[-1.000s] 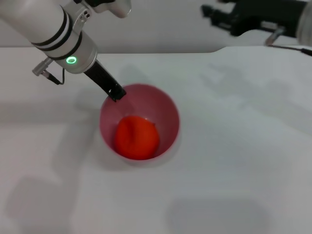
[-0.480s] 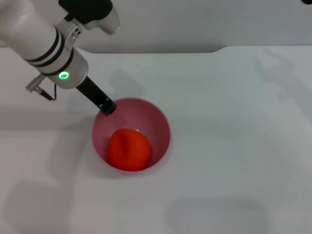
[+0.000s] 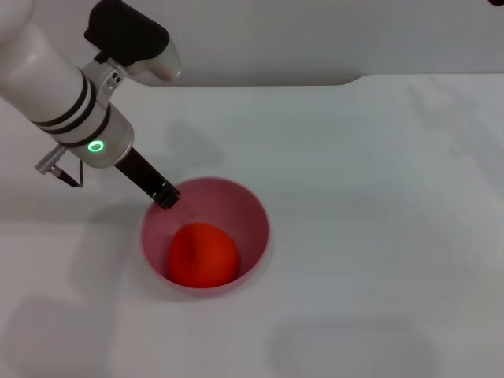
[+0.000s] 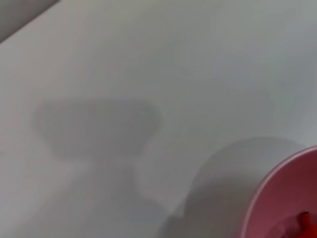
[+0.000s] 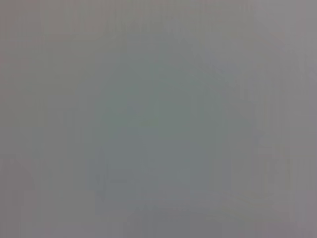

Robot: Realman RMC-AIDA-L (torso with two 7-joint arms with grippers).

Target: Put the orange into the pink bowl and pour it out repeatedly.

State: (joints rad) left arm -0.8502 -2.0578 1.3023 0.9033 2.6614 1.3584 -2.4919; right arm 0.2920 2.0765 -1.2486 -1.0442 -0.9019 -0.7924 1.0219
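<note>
The pink bowl (image 3: 250, 213) stands upright on the white table, left of centre in the head view. The orange (image 3: 202, 253) lies inside it on the bottom. My left gripper (image 3: 167, 197) reaches down from the upper left and is shut on the bowl's far-left rim, with one dark finger (image 3: 150, 179) showing outside the wall. The left wrist view shows an edge of the bowl (image 4: 277, 198) and a sliver of the orange (image 4: 303, 220). My right gripper is out of view, and its wrist view shows only blank grey.
The white table (image 3: 378, 236) stretches to the right and front of the bowl. Its back edge (image 3: 260, 83) runs across the top of the head view, with a step up at the right.
My left gripper has moved toward the front left, taking the bowl and the orange with it. My right arm, seen at the top right a second ago, has left the view.
</note>
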